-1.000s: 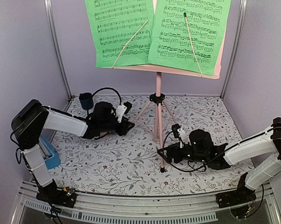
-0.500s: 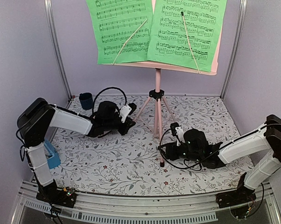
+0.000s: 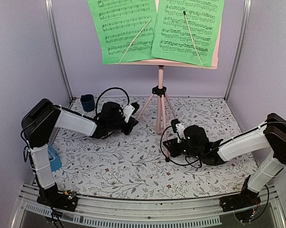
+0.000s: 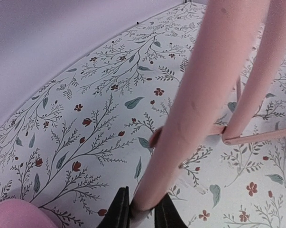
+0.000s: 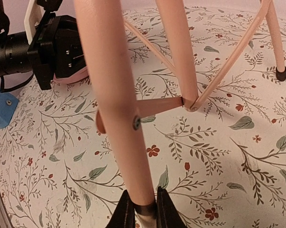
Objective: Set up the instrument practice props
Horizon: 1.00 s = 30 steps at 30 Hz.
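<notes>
"What has changed?"

"My left gripper [image 4: 142, 212] clamps the music stand [image 3: 159, 107] by its left leg, my right gripper [image 5: 142, 205] by its near leg. We've pushed it farther back on the desk [image 3: 133, 166]. It stands straighter, with the green pages [image 3: 128, 28] aboard. Placement looks nearly done."

Both my arms stretch low across the bench toward its middle. My left gripper [image 4: 142, 210] pinches one leg of the music stand [image 3: 160, 107]; my right gripper [image 5: 142, 209] pinches another, nearer the front edge.
</notes>
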{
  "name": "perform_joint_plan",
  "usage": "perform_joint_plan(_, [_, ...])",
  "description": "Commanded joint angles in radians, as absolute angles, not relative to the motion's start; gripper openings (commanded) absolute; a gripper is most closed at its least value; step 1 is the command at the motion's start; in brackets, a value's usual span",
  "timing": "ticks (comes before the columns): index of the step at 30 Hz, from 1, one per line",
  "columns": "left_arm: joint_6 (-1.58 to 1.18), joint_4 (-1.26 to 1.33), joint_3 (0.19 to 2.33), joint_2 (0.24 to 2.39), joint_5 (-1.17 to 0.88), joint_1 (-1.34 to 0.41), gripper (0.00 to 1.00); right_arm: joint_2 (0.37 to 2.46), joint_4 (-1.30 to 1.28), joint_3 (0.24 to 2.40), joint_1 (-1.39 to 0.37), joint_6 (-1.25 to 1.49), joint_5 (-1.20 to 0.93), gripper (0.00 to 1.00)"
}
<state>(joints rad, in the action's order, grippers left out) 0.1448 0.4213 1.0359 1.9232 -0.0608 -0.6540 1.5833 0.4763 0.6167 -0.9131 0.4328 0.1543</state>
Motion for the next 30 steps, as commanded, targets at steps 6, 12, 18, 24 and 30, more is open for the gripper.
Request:
perform_joint_plan(6, [0.081,0.448,1.169,2.023,0.018,-0.591,0.0,1.691,0.458,0.741,-0.767,0.366,0.209,0.0])
perform_joint_plan(12, [0.085,0.394,1.293,2.088,0.042,-0.553,0.0,1.753,0.473,0.817,-0.681,0.297,0.18,0.0])
perform_joint_plan(18, [0.1,0.347,1.414,2.15,0.029,-0.515,0.0,1.822,0.498,0.877,-0.63,0.248,0.145,0.0])
perform_joint_plan(24, [0.109,0.352,1.422,2.146,0.006,-0.517,0.0,1.848,0.52,0.881,-0.625,0.227,0.118,0.0])
perform_joint_plan(30, [0.121,0.4,1.333,2.104,0.009,-0.54,0.0,1.821,0.534,0.828,-0.624,0.23,0.109,0.0])
